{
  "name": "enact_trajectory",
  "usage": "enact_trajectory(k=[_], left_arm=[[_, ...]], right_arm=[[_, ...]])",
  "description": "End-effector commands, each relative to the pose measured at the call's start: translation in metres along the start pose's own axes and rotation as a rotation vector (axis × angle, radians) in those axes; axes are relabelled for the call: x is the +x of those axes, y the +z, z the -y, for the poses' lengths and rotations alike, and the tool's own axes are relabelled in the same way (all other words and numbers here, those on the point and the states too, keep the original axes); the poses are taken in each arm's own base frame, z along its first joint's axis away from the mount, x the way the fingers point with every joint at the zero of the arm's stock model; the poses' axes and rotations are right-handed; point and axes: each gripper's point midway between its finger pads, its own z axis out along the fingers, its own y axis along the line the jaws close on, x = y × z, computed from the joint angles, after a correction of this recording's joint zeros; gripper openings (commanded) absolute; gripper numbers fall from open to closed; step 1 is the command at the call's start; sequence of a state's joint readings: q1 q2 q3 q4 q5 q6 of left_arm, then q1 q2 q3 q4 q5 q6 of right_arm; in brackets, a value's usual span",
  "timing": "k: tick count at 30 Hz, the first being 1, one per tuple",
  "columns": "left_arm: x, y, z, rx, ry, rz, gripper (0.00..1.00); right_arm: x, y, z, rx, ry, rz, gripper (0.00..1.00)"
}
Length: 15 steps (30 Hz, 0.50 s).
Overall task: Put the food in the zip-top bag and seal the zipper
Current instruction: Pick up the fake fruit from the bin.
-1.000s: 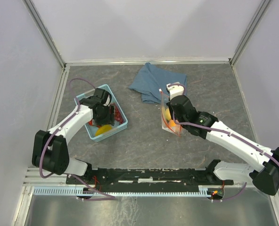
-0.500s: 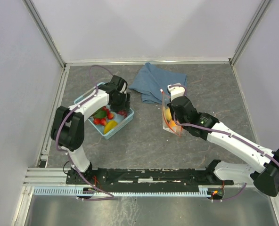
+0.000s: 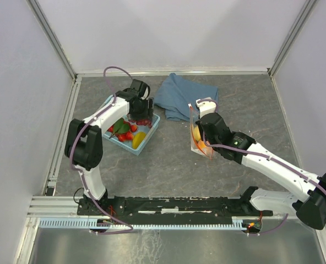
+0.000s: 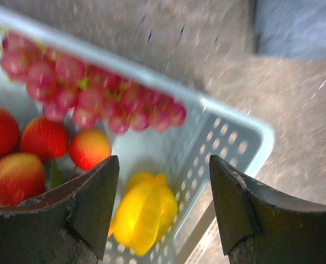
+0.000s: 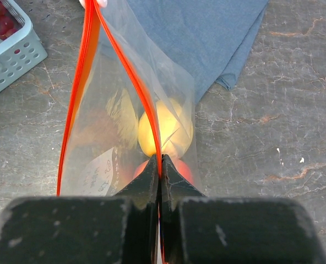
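The zip-top bag (image 3: 199,138) stands upright at mid-table with its mouth open. My right gripper (image 5: 161,160) is shut on the middle of one side of its red-orange zipper (image 5: 134,82). A pale yellow peach (image 5: 166,129) and something red lie inside the bag. More food fills the light blue basket (image 3: 150,127). There are dark red grapes (image 4: 91,91), strawberries (image 4: 42,137), an orange peach (image 4: 88,148) and a yellow ridged fruit (image 4: 144,212). My left gripper (image 4: 163,212) hangs open over the basket's right corner, one finger inside the wall and one outside. The same gripper (image 3: 141,111) sits at the basket's far edge in the top view.
A folded blue cloth (image 3: 182,99) lies behind the bag and just right of the basket. The basket's corner (image 5: 11,52) shows at the upper left of the right wrist view. Metal rails border the grey stone-patterned table (image 3: 168,165).
My left arm has swung right and away from me, and the basket has slid and turned toward the blue cloth with it. The right arm and the bag have stayed still.
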<state>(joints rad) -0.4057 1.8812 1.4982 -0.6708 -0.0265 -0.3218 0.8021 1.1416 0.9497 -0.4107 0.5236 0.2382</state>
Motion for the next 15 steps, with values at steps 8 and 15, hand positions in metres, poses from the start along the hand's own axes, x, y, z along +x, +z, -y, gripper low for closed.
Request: enact_trajectory(k=[8,15], left_arm=[[0.076,-0.044,-0.018,-0.052,0.02,-0.066,0.72],[0.09,-0.041,-0.013,-0.008,0.034,-0.112,0.72]], right_arm=[[-0.009,0.0,0.002,0.005,0.03,0.043,0.04],[-0.009,0.001,0.001,0.004,0.03,0.041,0.04]])
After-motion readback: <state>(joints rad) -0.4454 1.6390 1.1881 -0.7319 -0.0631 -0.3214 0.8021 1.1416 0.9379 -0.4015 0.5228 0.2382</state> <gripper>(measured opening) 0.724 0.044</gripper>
